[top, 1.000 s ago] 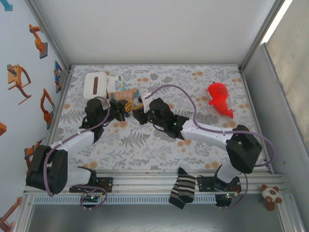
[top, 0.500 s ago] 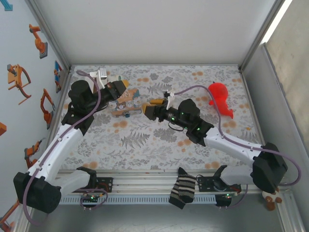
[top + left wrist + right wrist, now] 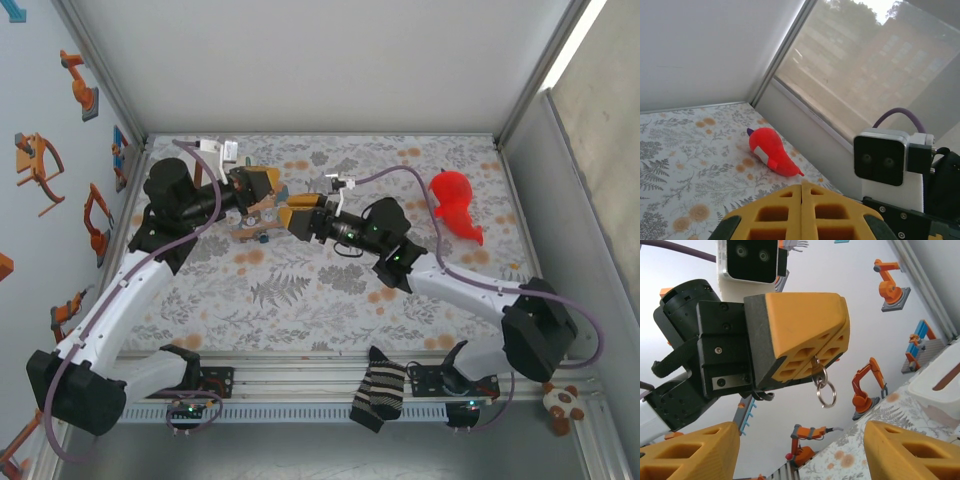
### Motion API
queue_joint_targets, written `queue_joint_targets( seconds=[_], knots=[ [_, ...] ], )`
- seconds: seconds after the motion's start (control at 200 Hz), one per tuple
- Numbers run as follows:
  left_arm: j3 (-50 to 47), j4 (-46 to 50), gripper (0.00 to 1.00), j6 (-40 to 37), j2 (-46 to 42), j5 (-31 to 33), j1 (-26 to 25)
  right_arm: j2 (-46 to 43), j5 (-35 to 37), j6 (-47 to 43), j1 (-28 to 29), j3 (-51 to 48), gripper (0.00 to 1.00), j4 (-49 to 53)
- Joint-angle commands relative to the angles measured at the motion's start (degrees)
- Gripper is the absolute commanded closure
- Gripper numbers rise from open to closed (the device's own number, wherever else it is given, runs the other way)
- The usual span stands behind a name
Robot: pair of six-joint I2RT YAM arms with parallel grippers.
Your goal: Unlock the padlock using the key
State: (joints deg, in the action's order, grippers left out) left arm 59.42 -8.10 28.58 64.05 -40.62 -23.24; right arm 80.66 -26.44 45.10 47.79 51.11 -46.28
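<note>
floral tabletop [image 3: 330,300] below; left gripper [image 3: 832,352], aloft, clamps the key [image 3: 815,370], ring [image 3: 826,393] dangling. right gripper [image 3: 800,450] gapes opposite. light, stiff, slippery sliver: probably best pinched flat on its head.

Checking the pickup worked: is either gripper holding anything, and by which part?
The left gripper pinches the key by its top end, with the ring dangling below. The right gripper is open and empty.
</note>
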Motion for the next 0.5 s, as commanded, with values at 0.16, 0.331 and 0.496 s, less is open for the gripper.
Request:
queue_joint_targets(
  seconds=[0.16, 0.331, 0.496],
  knots=[
    [1.3, -1.4, 1.0, -1.4, 0.3, -2.5, -0.4, 3.3, -2.0, 3.2, -0.1, 4.8, 0.43, -5.7],
    [1.4, -1.9, 1.0, -1.2, 0.1, -3.2, -0.4, 5.1, -1.9, 3.9, -0.1, 6.0, 0.51, -5.7],
    [1.2, -2.1, 1.0, -1.0, 0.1, -3.5, -0.4, 6.1, -2.1, 4.2, -0.1, 7.0, 0.59, -5.7]
  ],
)
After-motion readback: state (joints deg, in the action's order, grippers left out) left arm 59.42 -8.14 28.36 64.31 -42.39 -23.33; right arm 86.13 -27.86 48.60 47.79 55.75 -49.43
